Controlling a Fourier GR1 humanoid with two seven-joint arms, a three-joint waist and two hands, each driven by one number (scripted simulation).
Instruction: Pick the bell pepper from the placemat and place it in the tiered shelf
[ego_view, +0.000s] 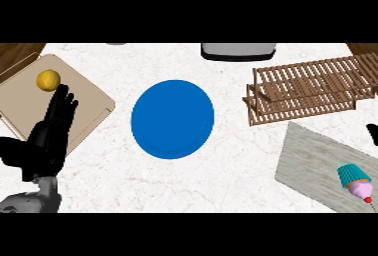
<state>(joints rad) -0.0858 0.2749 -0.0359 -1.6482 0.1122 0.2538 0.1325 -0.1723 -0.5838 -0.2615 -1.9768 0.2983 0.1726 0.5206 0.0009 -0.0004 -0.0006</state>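
Observation:
The grey placemat (317, 160) lies at the lower right; the only thing showing on it is a cupcake (356, 181) with a teal wrapper and pink icing. No bell pepper shows anywhere in the head view. The wooden tiered shelf (314, 87) stands at the upper right, beyond the placemat, with nothing visible on its slats. My left hand (48, 137) is open at the far left, fingers straight and pointing up, holding nothing. Of my right hand (373, 134) only a small black part shows at the right edge, above the placemat.
A blue plate (173, 119) sits in the middle of the white counter. A tan cutting board (81, 107) at the left carries a yellow lemon (48, 80), just above my left hand. A grey appliance (238, 50) stands at the back edge.

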